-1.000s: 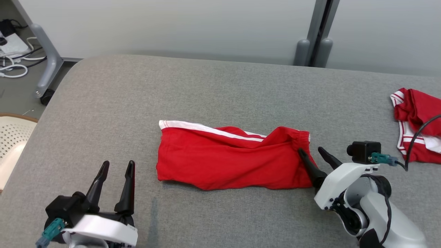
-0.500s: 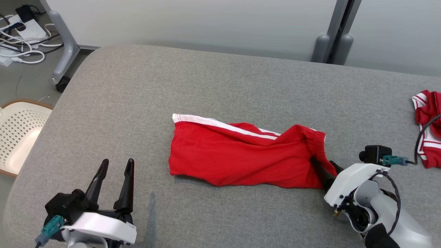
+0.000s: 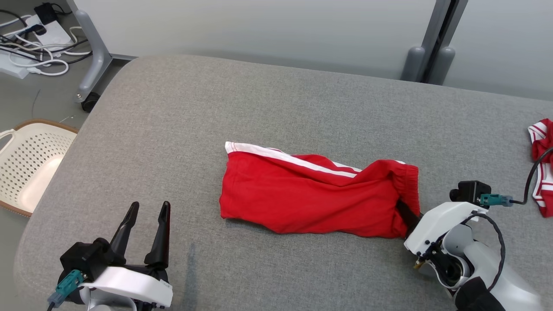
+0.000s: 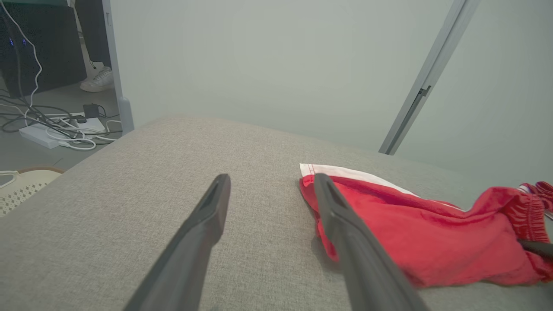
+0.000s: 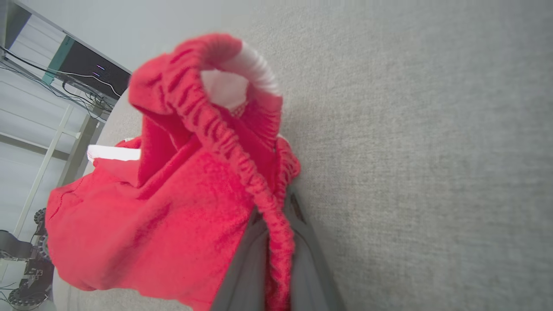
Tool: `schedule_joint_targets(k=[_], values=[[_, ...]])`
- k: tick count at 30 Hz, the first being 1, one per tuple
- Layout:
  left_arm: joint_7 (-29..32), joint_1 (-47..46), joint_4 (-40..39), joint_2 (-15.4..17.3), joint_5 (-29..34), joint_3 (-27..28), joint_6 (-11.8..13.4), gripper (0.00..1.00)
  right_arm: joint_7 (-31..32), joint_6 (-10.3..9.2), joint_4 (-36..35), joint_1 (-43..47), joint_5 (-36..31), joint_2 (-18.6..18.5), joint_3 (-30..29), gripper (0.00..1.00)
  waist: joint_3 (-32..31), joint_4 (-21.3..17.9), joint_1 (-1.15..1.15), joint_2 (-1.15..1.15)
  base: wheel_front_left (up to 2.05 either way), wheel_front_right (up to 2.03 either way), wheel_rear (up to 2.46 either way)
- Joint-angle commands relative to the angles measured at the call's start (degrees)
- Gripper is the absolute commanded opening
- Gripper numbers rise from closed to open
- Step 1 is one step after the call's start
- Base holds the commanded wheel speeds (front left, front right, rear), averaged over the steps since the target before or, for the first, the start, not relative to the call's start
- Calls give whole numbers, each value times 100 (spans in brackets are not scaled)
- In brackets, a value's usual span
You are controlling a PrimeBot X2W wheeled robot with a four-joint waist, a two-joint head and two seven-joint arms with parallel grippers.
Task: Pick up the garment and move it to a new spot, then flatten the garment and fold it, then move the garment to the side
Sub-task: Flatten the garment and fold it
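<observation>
Garment point(image 3: 311, 203) is seen at the middle of the table point(image 3: 259, 121), its long axis laid left to right. Its waistband point(image 3: 408, 181) is pinched in the closed right tool point(image 3: 407, 212). The white-edged hem point(image 3: 235, 148) is turned toward the left tool point(image 3: 150, 205), which is spread open and well apart. The right arm is judged the nearer for the lift.

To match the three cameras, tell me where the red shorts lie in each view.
Head view: red shorts at centre, reaching right to the right tool.
Left wrist view: lower right, running to the right edge.
Right wrist view: left and centre, bunched close to the camera.
Shared landmark: the gathered waistband, pinched in the shut right tool.
</observation>
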Motion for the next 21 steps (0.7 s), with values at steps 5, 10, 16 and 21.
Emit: schedule_joint_targets(k=[5,10,16,21], values=[[0,-99,41,30,50,48,-36,100,-201,4,-188,-25,224,-105,50,0,-49,-36,0,0,0,0,0],[0,-79,56,43,72,-2,-50,100,-108,3,-457,128,603,-415,-27,0,-100,-111,0,0,0,0,0],[0,-5,64,79,69,11,-45,100,342,3,-987,479,1076,-1051,-71,0,-171,-254,0,0,0,0,0],[0,30,84,93,43,16,-50,100,830,4,-1484,734,1495,-1400,-129,0,-186,-433,0,0,0,0,0]])
